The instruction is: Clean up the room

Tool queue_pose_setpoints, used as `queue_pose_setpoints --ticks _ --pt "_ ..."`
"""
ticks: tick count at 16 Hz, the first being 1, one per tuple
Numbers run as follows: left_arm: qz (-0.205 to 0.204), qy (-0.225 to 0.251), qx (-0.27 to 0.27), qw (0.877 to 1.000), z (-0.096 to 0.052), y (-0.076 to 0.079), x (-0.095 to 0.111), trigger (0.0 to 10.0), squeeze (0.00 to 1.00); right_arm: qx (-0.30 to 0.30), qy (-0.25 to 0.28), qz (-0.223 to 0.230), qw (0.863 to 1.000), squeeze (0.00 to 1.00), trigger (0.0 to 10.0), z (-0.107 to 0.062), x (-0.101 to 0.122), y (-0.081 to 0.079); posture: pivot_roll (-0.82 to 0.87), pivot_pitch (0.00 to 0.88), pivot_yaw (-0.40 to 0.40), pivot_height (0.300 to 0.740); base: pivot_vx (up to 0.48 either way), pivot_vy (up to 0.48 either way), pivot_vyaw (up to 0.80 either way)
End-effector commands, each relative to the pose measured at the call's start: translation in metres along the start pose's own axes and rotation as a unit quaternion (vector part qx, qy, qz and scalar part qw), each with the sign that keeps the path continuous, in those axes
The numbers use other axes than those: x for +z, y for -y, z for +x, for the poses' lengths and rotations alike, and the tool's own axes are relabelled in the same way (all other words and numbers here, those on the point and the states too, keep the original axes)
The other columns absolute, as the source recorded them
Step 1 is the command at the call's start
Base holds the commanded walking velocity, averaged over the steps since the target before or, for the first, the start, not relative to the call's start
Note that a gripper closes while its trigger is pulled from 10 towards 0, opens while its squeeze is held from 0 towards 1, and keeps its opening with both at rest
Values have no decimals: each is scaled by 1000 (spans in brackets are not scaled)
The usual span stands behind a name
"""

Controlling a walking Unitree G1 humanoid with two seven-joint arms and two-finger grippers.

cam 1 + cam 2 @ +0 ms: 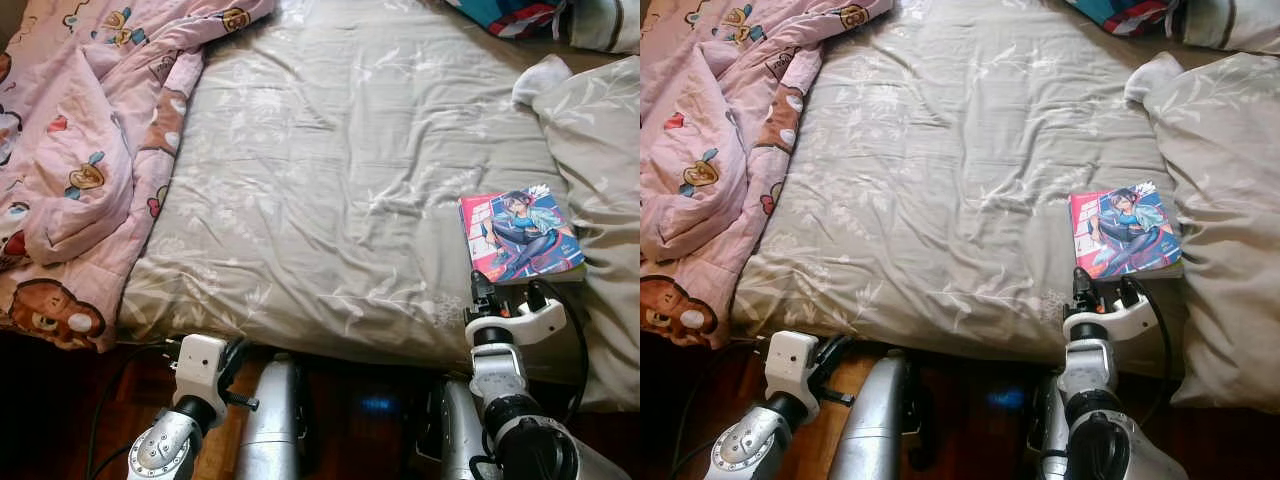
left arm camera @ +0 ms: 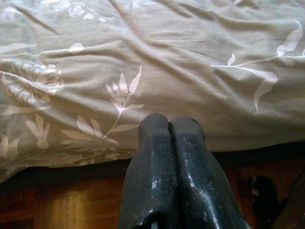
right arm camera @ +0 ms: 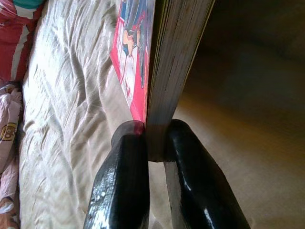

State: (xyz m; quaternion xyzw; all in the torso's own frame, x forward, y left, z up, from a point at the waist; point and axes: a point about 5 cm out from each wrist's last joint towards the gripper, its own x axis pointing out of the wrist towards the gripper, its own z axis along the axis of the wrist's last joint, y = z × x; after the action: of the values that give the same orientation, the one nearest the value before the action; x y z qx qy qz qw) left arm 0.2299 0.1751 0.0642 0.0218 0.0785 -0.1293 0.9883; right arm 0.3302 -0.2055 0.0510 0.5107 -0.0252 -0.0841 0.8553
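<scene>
Book, colourful illustrated cover, lying on the bed toward the 4 o'clock part of the left eye view, its near edge in from the mattress border. Right gripper, on a white bracket and silver arm, sits at the book's near edge, one black finger on each side of that edge. Left gripper hangs low at 7 o'clock, below the mattress edge, over dark wood floor. Pink quilt with bear print heaped from 9 to 11 o'clock, draping over the bed's near corner. Grey leaf-print sheet covers the middle. Pillow in matching fabric at 3 o'clock, just beside the book. White sock at 2 o'clock, touching the pillow's far end. Red and teal cloth at 1 o'clock, at the frame's edge.

Right eye view: same arrangement; book touching the pillow's edge, quilt well apart from it.

Left wrist view: two black fingers pressed flat against each other, jaws clenched on nothing, pointing at the hanging edge of the leaf-print sheet; wood floor below.

Right wrist view: jaws grasping the book, seen edge-on with page block exposed; one finger against the red cover, the other against the opposite face. Sheet beyond, red striped cloth at the far corner.
</scene>
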Motion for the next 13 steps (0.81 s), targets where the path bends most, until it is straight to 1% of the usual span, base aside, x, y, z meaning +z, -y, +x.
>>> queue_pose_setpoints --ticks 1,3,4,7,8,9,11,13 --pt "2 -19 7 1000 -8 -4 -7 10000 0 -35 -24 0 999 949 10000 -14 -13 18 261 482 200 607 0 0 0" --pt "3 -22 6 1000 -8 -4 -7 10000 0 -37 -28 -4 999 953 10000 -17 -14 21 261 482 200 607 0 0 0" --pt "3 -22 5 1000 -7 -4 -6 10000 0 -38 -29 -5 999 1000 10000 -19 -14 24 260 482 199 607 0 0 0" --pt "0 -22 7 1000 -5 -3 -6 10000 0 -53 -24 -8 998 1000 10000 -26 -14 32 249 480 199 607 0 0 0" --pt "1 -25 6 1000 -5 -3 -7 10000 0 -54 -26 -9 998 51 10000 -28 -16 34 246 478 197 607 0 0 0" --pt "3 -28 3 1000 -5 -3 -9 10000 0 -57 -31 -15 998 0 10000 -33 -20 37 235 476 195 607 0 0 0" --pt "15 -32 -9 999 -1 0 -13 10000 0 -68 -34 -18 997 0 10000 -42 -24 45 220 456 188 607 0 0 0" --pt "17 -37 -10 999 4 -1 -17 10000 0 -62 -43 -30 997 0 10000 -52 -31 51 193 430 173 607 0 0 0"
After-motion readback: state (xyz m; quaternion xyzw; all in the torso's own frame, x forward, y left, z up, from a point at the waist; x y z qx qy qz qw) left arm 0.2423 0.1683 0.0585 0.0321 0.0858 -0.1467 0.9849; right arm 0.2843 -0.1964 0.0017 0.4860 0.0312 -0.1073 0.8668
